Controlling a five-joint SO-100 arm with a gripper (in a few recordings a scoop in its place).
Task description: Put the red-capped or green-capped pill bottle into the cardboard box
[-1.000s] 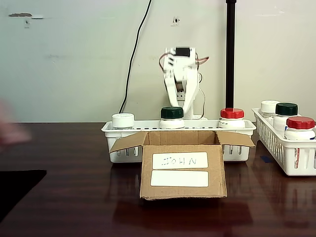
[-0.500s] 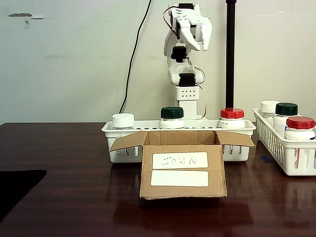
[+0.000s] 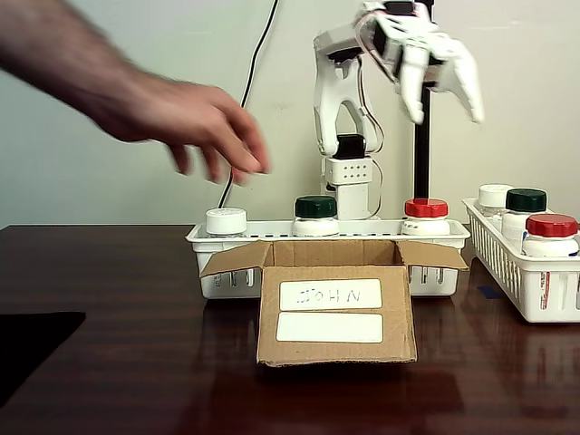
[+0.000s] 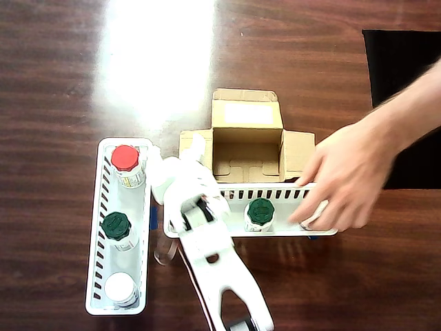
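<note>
A red-capped pill bottle [image 3: 426, 216] stands at the right end of the middle white tray [image 3: 213, 243], behind the cardboard box [image 3: 335, 313]. A second red-capped bottle [image 3: 551, 234] sits in the side tray [image 3: 507, 263]; from overhead this bottle [image 4: 126, 163] is at the near end of that tray [image 4: 100, 227]. The box [image 4: 247, 148] is open at the top and has nothing in it. My gripper [image 3: 442, 98] hangs open high above the middle tray's red bottle, holding nothing. In the wrist view the gripper [image 4: 176, 164] and arm cover that bottle.
A person's hand [image 3: 195, 122] reaches in above the tray's white-capped bottle [image 3: 226, 220]; in the wrist view, the hand [image 4: 348, 181] covers that end. Green-capped bottles [image 3: 315, 215] [image 4: 260, 212] [image 4: 116, 227] and white-capped ones [image 4: 120, 288] stand in both trays. A black pole [image 3: 422, 154] rises behind.
My arm has lifted from behind the tray and swung right and forward, its gripper open. A person's hand has come in from the left over the tray.
</note>
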